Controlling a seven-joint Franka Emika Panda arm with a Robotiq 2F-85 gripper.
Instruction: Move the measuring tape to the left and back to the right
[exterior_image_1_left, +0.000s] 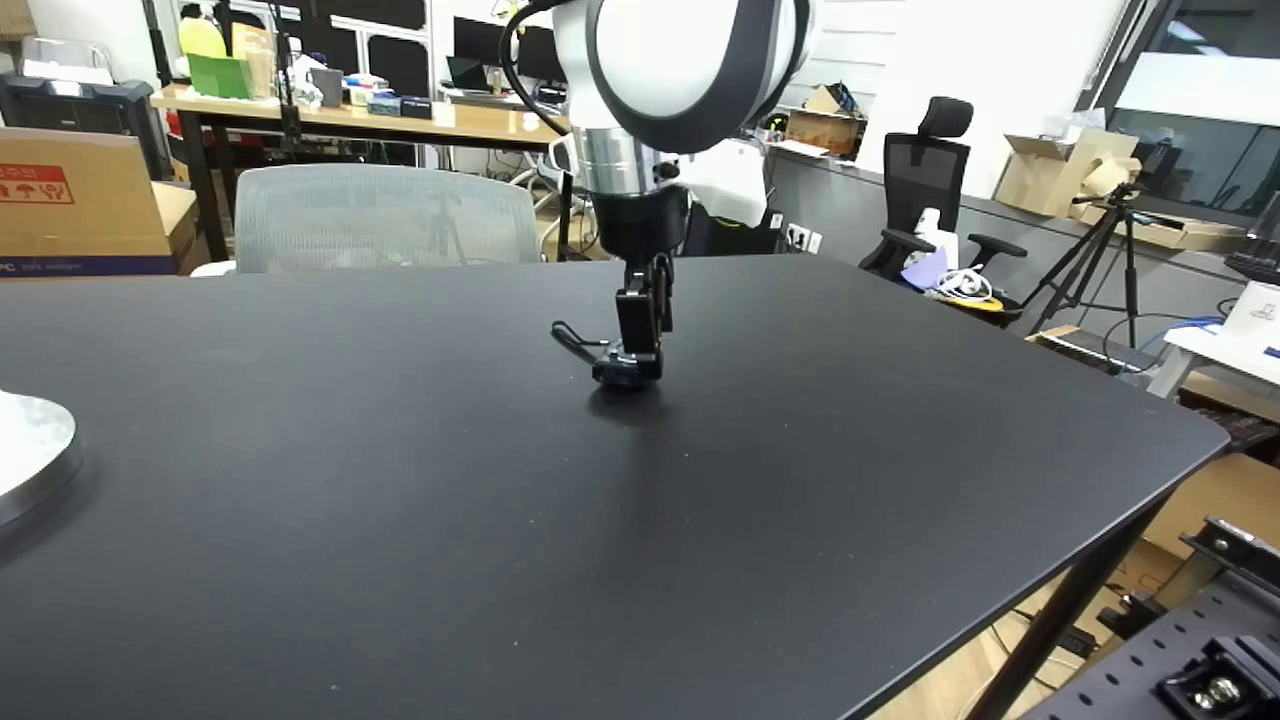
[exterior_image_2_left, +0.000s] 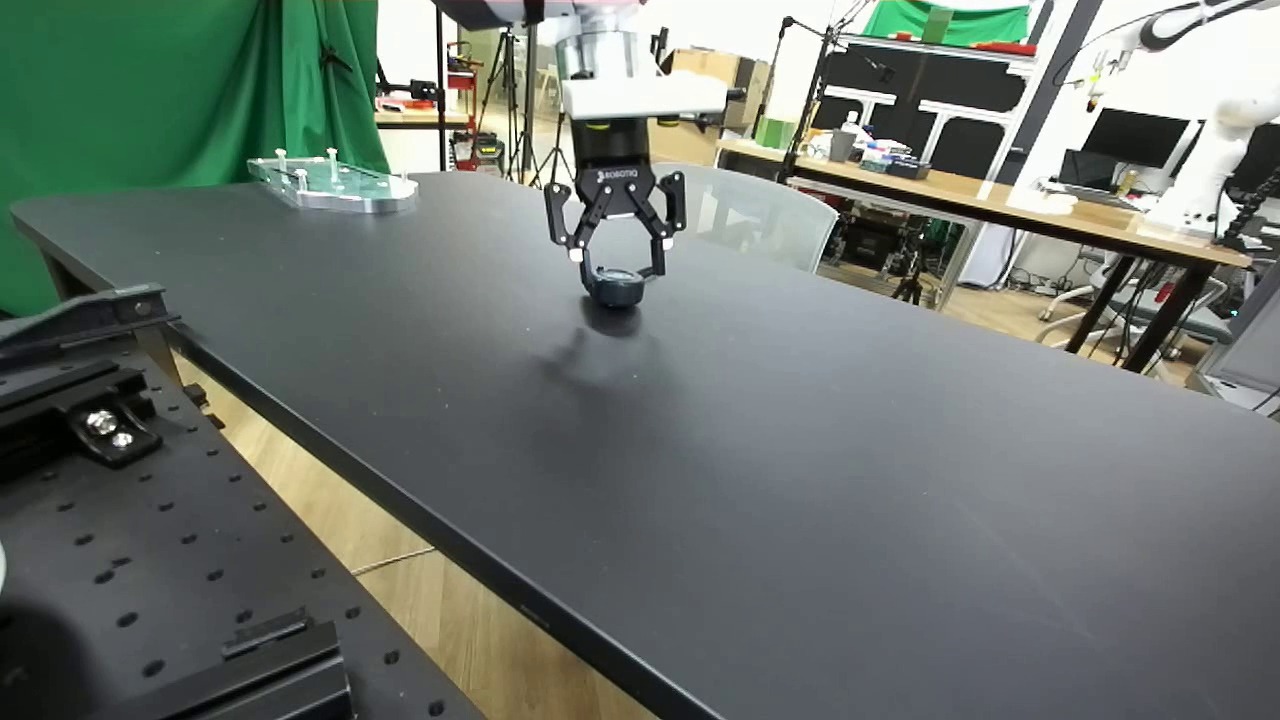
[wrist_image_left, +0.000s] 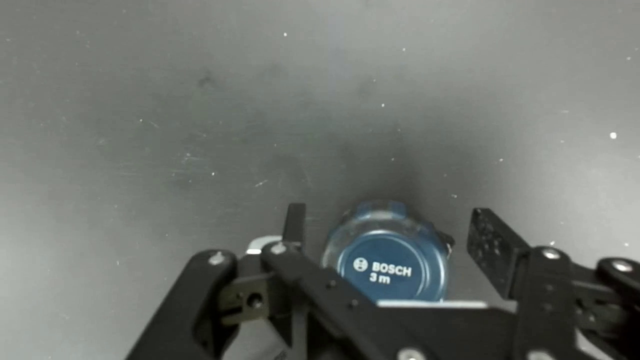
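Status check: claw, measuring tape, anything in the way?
Claw open, straddling measuring tape; gaps both sides, no grip. Dark strap trails beside tape, might snag. Plate with posts well apart.

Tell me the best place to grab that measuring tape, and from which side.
Probably from straight above, closing across opposite rounded sides of the measuring tape: it lies flat, printed face up, and the open tool stands astride it. I'd avoid the strap trailing off one side, which looks thin.
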